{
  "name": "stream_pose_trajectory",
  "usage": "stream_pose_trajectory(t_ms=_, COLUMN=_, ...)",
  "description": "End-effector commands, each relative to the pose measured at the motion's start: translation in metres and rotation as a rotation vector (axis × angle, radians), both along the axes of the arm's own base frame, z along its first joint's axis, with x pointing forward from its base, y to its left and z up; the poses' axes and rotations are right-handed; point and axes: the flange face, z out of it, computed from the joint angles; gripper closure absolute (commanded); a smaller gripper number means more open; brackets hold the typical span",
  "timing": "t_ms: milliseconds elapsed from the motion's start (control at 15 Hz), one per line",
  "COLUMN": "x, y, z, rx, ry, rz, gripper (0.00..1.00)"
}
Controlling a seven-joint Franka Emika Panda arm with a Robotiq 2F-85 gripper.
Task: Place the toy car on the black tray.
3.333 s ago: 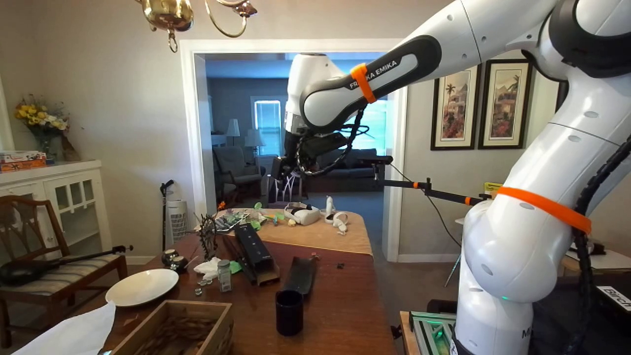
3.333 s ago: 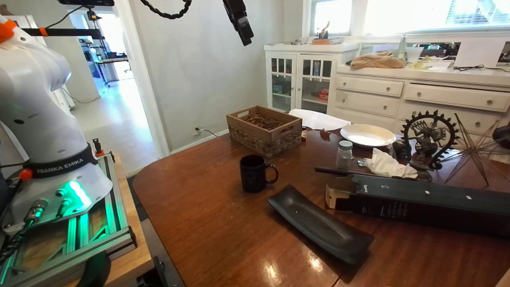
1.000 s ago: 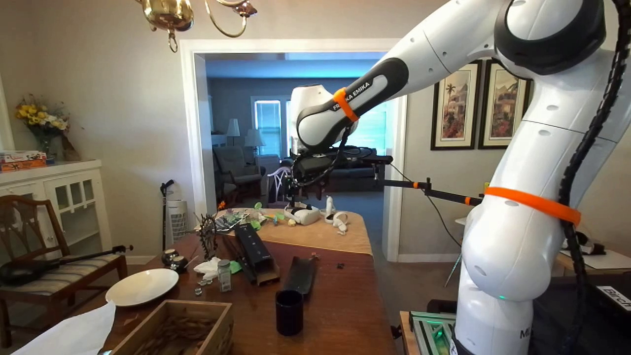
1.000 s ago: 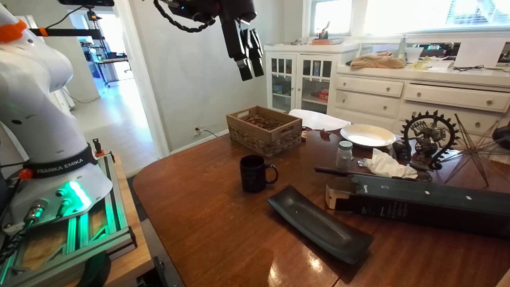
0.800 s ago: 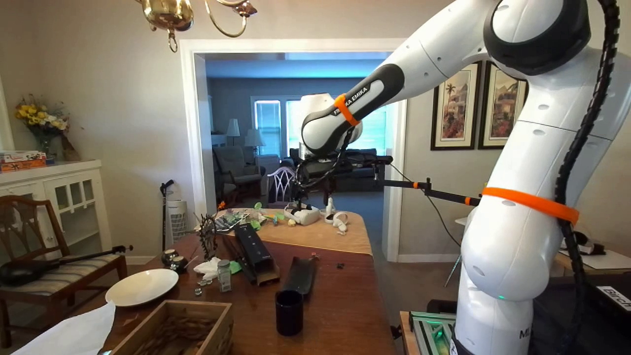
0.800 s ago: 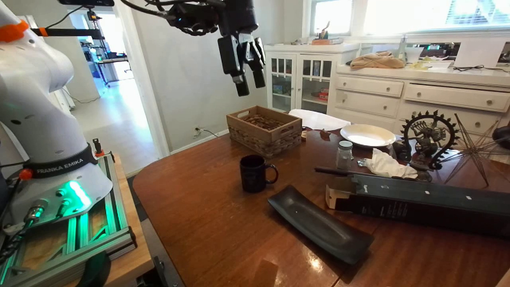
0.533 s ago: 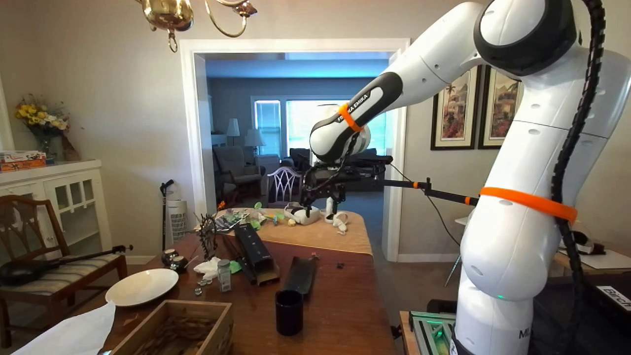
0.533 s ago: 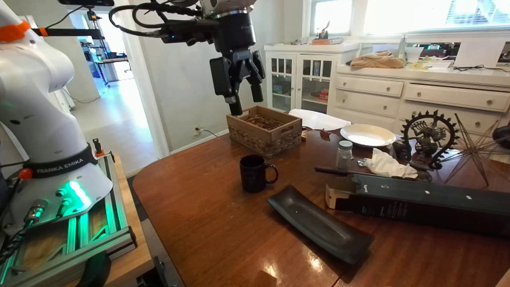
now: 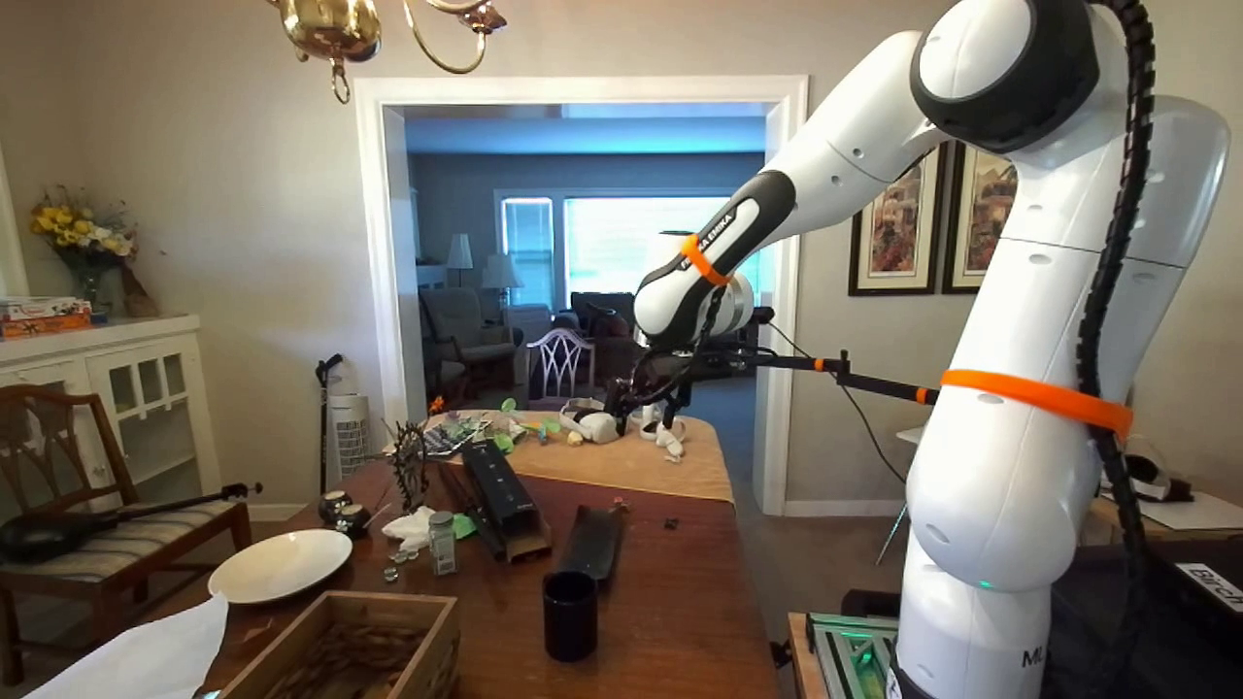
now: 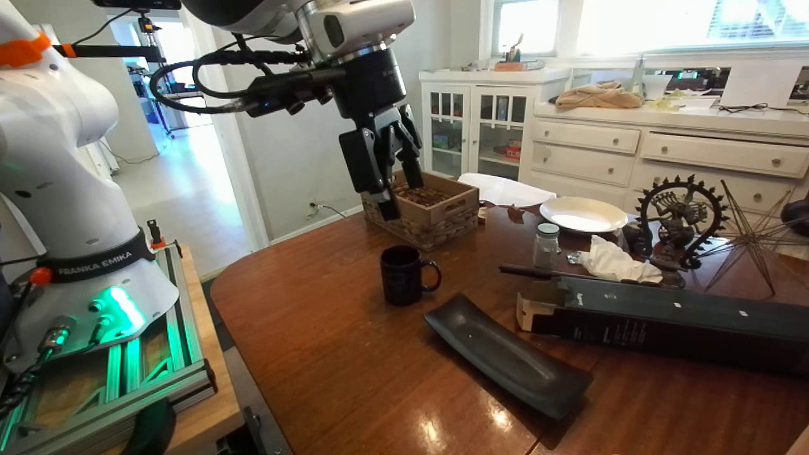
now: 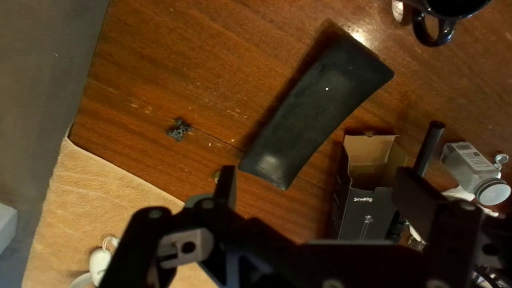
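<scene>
Toy car (image 11: 179, 130), seemingly, lay below your hand (image 10: 402, 195), whose fingers (image 11: 227, 185) stood apart, presumably so you could straddle it, then carry it to the black tray (image 11: 312, 114), also beneath.

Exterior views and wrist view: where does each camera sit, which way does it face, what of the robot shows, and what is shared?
In an exterior view: raised, facing across the table to the cabinet; arm at picture left and top, gripper upper middle.
In an exterior view: raised near the basket, facing along the table to a doorway; arm at picture right, gripper central.
Wrist view: on the arm, looking down at the table; the gripper's fingers at the bottom.
All three show tray, mug and box.
</scene>
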Motion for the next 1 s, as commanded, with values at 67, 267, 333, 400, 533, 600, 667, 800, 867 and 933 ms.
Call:
stream_pose_trajectory(t_ms=67, x=0.001, y=0.0, z=0.0, rx=-0.001, ry=-0.001, rz=0.003, gripper=0.0)
stream_pose_trajectory(t_ms=267, x=0.001, y=-0.02, z=-0.015, rx=-0.026, ry=0.03, rz=-0.155, gripper=0.0)
stream_pose_trajectory(t_ms=333, x=0.001, y=-0.029, z=-0.021, rx=-0.027, ry=0.039, rz=-0.212, gripper=0.0)
stream_pose_trajectory(t_ms=400, x=0.0, y=-0.036, z=-0.028, rx=-0.028, ry=0.052, rz=-0.262, gripper=0.0)
stream_pose_trajectory(t_ms=533, x=-0.001, y=-0.051, z=-0.04, rx=-0.014, ry=0.081, rz=-0.368, gripper=0.0)
stream_pose_trajectory(t_ms=600, x=0.0, y=-0.057, z=-0.051, rx=-0.005, ry=0.083, rz=-0.411, gripper=0.0)
stream_pose_trajectory(t_ms=667, x=0.001, y=-0.062, z=-0.059, rx=0.01, ry=0.084, rz=-0.443, gripper=0.0)
stream_pose_trajectory(t_ms=800, x=0.003, y=-0.07, z=-0.07, rx=0.041, ry=0.092, rz=-0.459, gripper=0.0)
stream_pose_trajectory(t_ms=867, x=0.004, y=-0.073, z=-0.077, rx=0.065, ry=0.089, rz=-0.441, gripper=0.0)
stream_pose_trajectory(t_ms=933, x=0.005, y=-0.076, z=-0.081, rx=0.079, ry=0.085, rz=-0.439, gripper=0.0)
